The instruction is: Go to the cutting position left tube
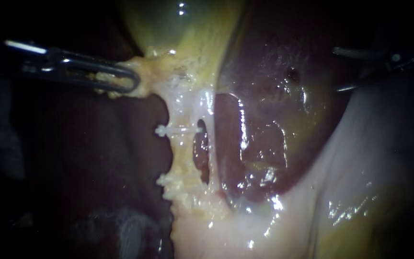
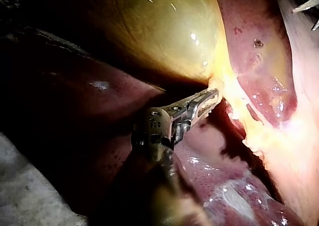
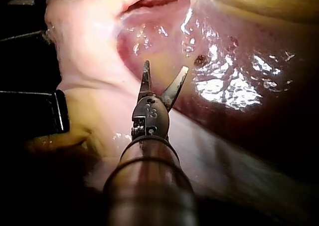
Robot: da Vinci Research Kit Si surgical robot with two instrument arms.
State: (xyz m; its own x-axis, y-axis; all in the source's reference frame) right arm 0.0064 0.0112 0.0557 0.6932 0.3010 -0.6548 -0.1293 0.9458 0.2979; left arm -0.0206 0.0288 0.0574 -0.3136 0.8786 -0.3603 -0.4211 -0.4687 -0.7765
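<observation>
Dimly, at ten o'clock in the endoscope view, my left instrument [image 1: 120, 79] has its jaws clamped on yellow tissue [image 1: 145, 72] below the gallbladder [image 1: 178, 29]. Its shaft fades into shadow, and the left wrist view shows the grip more plainly. Near centre the pale left tube [image 1: 184, 148] runs downward with a white clip [image 1: 178, 130] across it. The liver [image 1: 274, 120] lies toward three o'clock. At two o'clock my right instrument [image 1: 337, 69] is barely lit, well apart from the tube. The right wrist view also shows its blades spread, with nothing between them.
</observation>
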